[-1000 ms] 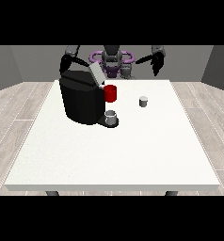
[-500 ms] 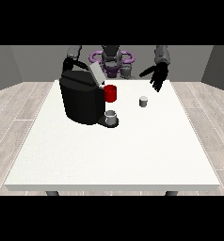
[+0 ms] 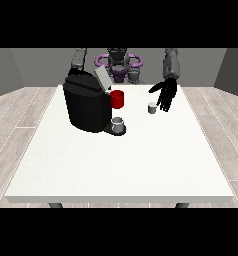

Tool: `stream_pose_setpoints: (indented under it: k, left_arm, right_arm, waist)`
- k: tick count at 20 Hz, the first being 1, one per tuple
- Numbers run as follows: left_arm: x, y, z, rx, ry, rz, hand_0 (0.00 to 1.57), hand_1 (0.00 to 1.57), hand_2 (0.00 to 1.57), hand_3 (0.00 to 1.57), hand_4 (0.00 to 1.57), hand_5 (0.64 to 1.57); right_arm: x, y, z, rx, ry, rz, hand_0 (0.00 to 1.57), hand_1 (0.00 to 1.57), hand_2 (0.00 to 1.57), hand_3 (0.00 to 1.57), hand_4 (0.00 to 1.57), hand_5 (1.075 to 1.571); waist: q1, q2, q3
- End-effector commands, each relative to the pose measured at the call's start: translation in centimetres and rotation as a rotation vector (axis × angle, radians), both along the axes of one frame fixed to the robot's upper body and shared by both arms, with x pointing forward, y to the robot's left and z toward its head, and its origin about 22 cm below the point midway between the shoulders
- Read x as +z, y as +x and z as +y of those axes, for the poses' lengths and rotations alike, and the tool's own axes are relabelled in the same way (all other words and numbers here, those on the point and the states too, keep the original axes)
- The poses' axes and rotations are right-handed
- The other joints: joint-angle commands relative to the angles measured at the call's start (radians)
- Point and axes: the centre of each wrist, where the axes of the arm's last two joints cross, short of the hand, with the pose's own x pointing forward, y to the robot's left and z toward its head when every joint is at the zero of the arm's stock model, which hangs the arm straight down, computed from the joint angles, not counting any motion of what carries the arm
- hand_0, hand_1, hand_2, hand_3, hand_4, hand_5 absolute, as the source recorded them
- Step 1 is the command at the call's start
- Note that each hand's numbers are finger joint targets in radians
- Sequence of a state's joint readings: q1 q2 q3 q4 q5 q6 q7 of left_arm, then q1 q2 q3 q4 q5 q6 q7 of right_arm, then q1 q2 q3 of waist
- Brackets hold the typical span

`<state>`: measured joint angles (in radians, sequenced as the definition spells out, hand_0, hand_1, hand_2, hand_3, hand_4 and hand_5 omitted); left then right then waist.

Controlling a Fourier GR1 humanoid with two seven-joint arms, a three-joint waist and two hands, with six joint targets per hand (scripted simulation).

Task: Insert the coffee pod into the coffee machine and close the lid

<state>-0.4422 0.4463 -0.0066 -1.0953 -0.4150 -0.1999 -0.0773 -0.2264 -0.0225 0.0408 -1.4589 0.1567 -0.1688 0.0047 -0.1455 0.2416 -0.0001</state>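
Your hand at the view's right hangs with straight, spread fingers just beside the small grey coffee pod, which stands on the white table. You are at the reaching step; next, close around the pod and carry it to the coffee machine, whose lid is up.

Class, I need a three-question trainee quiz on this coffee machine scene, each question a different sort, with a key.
1. True or false: the lid of the coffee machine is raised.
2. Multiple choice: the coffee pod sits (A) inside the machine, (B) on the white table beside the hand at the view's right, (C) on the floor.
3. Fill in: the cup on the machine's drip tray is ____ in colour.

Key: 1 true; 2 B; 3 grey.
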Motion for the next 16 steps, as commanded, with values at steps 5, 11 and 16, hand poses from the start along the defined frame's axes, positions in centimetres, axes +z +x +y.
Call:
stream_pose_setpoints:
  k: [5,11,16]
  left_arm:
    - [-3.1,1.0,-0.2,-0.008,0.076,-0.011,0.49,0.49,0.72,0.49,0.00,1.571]
    - [-4.5,1.3,-3.3,-0.039,0.225,-0.120,1.07,1.07,1.11,0.91,0.45,1.571]
    - [-3.7,1.8,-1.1,-0.052,0.364,-0.056,0.82,0.82,0.96,0.80,0.37,1.571]
  right_arm:
    - [-0.8,0.8,0.8,-0.010,-0.026,0.052,0.00,0.00,0.00,0.00,0.00,1.571]
    - [-1.3,0.7,1.2,0.016,-0.013,0.059,0.00,0.00,0.00,0.00,0.00,1.571]
    - [-2.5,0.5,-0.6,0.057,-0.002,0.064,0.00,0.00,0.00,0.00,0.00,1.571]
  waist:
    - [0.028,-0.020,-0.0002]
    - [-0.002,-0.004,-0.0002]
    - [-0.016,-0.008,0.0002]
